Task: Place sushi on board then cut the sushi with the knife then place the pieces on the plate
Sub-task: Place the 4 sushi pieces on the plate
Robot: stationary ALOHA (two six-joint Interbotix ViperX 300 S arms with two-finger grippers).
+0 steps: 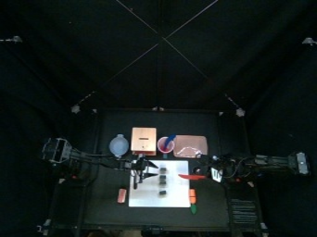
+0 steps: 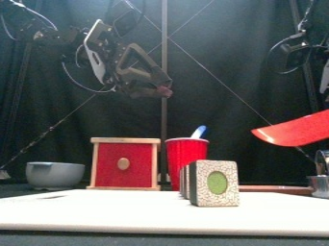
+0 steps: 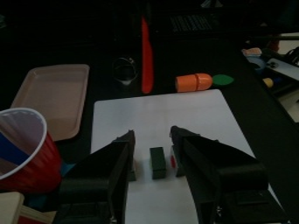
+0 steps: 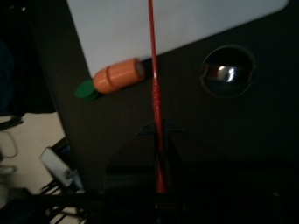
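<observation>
The sushi roll (image 3: 158,164) stands on the white board (image 3: 222,131) below the spread jaws of your left gripper (image 3: 152,134); closing them now would grip only air; your right gripper (image 4: 156,149) pinches the red knife (image 2: 295,128); lay it down on the table to the right of the board.

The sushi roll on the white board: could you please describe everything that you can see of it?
The sushi roll is a short row of dark green blocks set side by side, standing upright on the white cutting board near the red cup. Its facing end is pale and speckled with a green oval centre. Nothing grips it: the left gripper hangs open above it.
</observation>
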